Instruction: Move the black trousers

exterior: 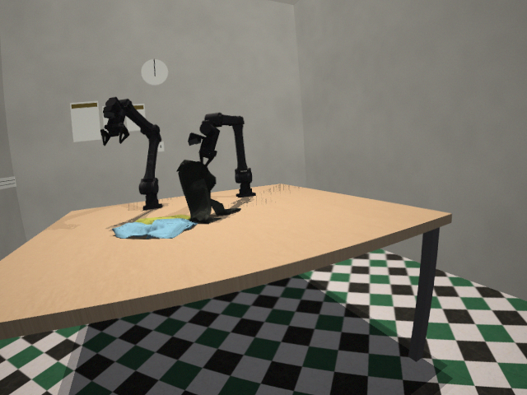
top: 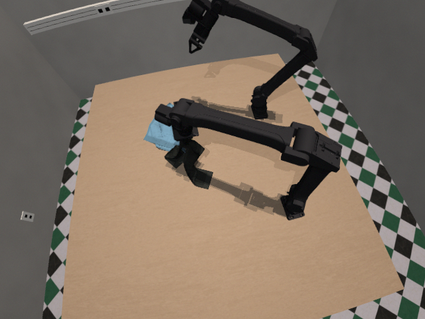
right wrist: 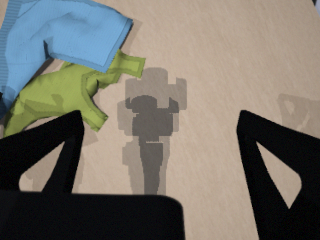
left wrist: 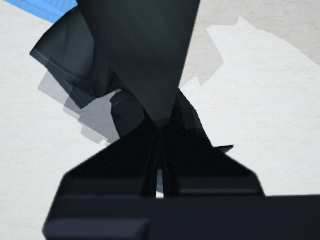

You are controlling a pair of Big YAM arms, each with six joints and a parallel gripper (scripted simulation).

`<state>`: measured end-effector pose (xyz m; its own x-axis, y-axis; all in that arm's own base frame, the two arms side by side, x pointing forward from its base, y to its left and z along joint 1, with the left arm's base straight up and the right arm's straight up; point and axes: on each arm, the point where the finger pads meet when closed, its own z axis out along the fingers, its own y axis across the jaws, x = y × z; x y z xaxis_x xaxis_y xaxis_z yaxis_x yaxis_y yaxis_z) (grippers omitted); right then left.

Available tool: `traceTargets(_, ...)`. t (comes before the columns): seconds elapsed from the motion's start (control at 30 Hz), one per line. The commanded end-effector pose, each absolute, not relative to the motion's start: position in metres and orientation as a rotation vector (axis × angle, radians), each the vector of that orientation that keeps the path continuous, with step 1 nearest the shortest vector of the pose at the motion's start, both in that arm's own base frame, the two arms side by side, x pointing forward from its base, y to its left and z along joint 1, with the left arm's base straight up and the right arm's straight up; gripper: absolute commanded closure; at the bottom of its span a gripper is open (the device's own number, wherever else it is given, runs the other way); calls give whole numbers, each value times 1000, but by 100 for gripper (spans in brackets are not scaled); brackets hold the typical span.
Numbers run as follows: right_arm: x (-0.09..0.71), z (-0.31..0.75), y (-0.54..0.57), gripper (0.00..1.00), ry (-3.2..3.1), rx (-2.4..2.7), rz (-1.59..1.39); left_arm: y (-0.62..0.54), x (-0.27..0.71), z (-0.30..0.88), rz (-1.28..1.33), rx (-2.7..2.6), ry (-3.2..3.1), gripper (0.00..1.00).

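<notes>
My left gripper (exterior: 206, 163) (left wrist: 159, 120) is shut on the black trousers (top: 202, 178) (exterior: 195, 191) (left wrist: 140, 45). They hang from it in folds, with their lower parts still touching the table beside the pile. In the top view the left arm's wrist hides the fingertips. A light blue garment (top: 160, 133) (exterior: 148, 230) (left wrist: 37, 6) (right wrist: 80, 30) lies partly over a yellow-green top (exterior: 162, 217) (right wrist: 55, 92). In the top view the left arm hides the top. My right gripper (top: 194, 49) (exterior: 114, 143) (right wrist: 160, 119) is open and empty, raised high beyond the pile.
The wooden table (top: 171, 247) (exterior: 340, 220) extends widely on the left arm's side, away from the pile. Its edges drop to a checkered floor (exterior: 263, 348). The left arm reaches over part of the pile in the top view.
</notes>
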<state>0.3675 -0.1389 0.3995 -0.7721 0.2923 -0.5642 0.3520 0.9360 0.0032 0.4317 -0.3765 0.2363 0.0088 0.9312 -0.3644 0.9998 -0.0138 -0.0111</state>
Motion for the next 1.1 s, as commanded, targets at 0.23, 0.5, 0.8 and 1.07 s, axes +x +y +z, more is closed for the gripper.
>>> traceTargets(0.23,376,437,-135,8,2437,433,-137,-373,442,323,-410,1956,1873,100)
traceTargets(0.5,376,437,-135,8,2437,433,-137,-372,437,346,-472,1939,1843,100)
traceTargets(0.8,376,437,-135,8,2437,433,-137,-362,427,387,-501,1900,1788,100)
traceTargets(1.07,376,437,-135,8,2437,433,-137,-363,432,379,-575,1899,1808,100)
